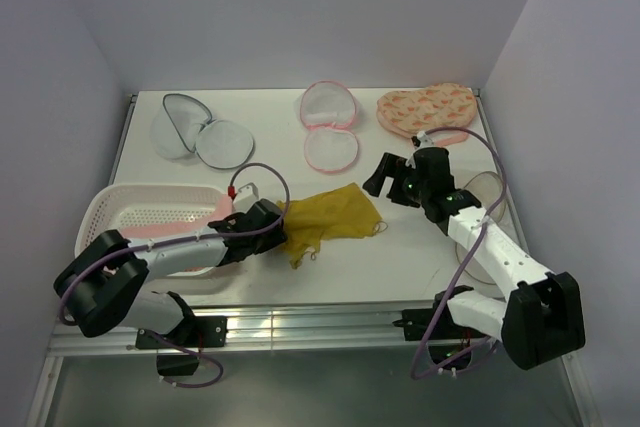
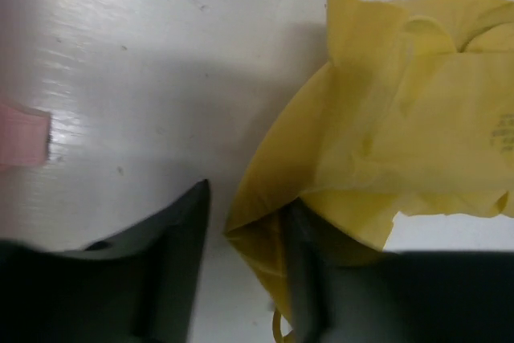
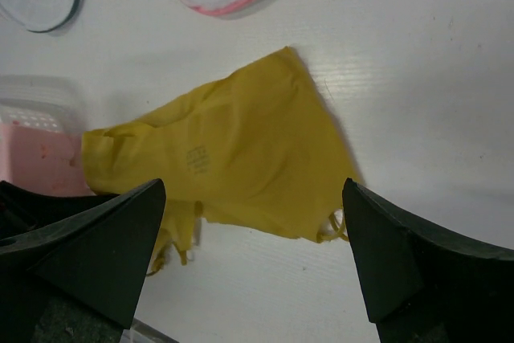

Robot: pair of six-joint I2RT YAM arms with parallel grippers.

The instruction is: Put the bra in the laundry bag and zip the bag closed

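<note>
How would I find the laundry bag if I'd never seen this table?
On the table, look to the far left corner, beyond the white basket. The laundry bag lies open there, two see-through mesh domes. Its rim is grey; the similar bag beside it is pink-rimmed.

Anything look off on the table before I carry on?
Yellow garment lies crumpled mid-table, one corner draped over one finger of the left gripper. A pink cloth hangs over the basket rim. Nothing looks spilled or damaged.

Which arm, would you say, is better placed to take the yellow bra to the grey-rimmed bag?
Likely left: the left claw sits at the yellow bra's edge, and the laundry bag lies on that side.
</note>
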